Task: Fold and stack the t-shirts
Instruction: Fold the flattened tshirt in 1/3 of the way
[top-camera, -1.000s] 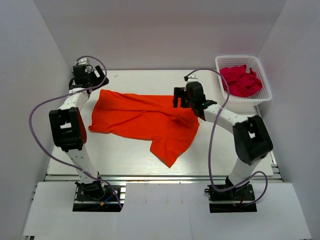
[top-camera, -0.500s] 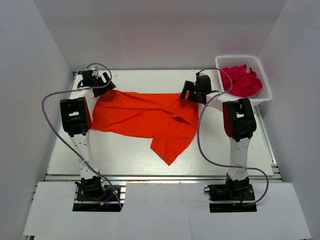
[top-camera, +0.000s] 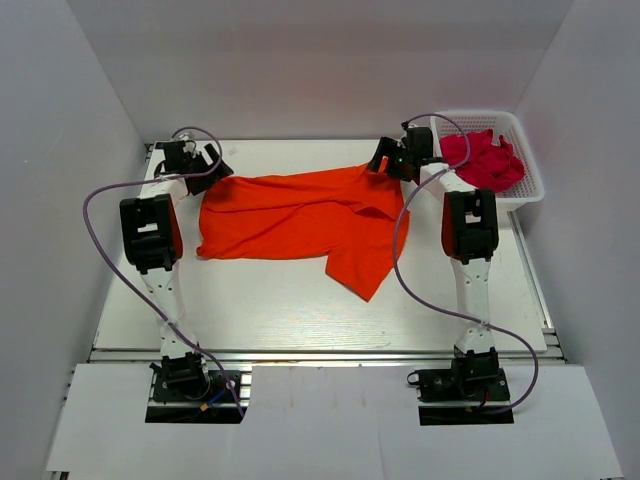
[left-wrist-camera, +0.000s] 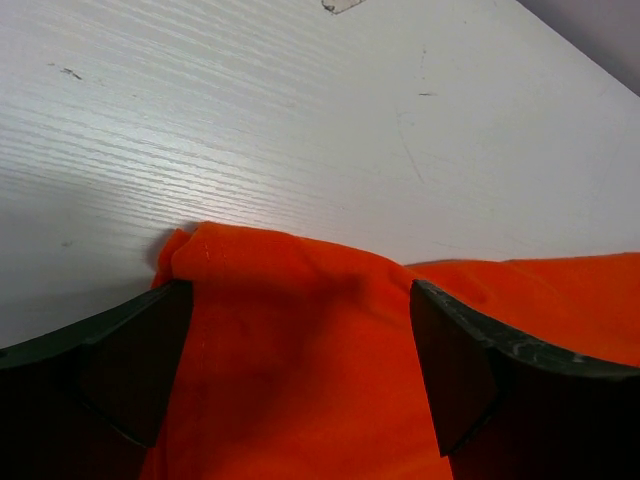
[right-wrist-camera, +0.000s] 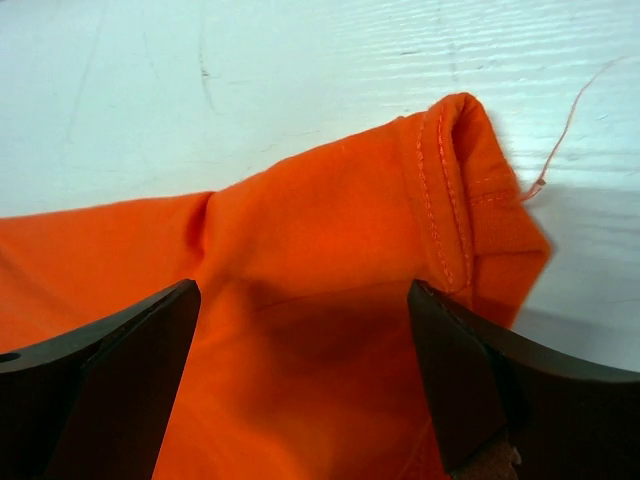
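Counted one orange-red t-shirt (top-camera: 300, 212), one heap of crimson-pink t-shirts (top-camera: 483, 160) too bunched to number, one basket (top-camera: 500, 207) and two grippers. Found the orange-red t-shirt lying soft and creased on the white, wood-grained bench (top-camera: 250, 310), in its far half. Traced its long axis from 9 to 3 o'clock, with one pointed flap reaching toward 5 o'clock. Saw the crimson-pink heap crumpled inside the basket, a rectangular tub of white plastic lattice, at 2 o'clock on the bench's far corner.

Noted the left gripper (top-camera: 215, 168) at the shirt's 10 o'clock corner, jaws spread wide and released. Saw its dark fingers (left-wrist-camera: 130, 370) standing either side of a rolled fabric edge without pinching it. Noted the right gripper (top-camera: 382, 162) at the 1 o'clock corner, likewise spread and released. Saw there a folded hem (right-wrist-camera: 445, 200) with a double row of stitching lying between the fingers, and a loose thread (right-wrist-camera: 565, 120) trailing onto the bench.
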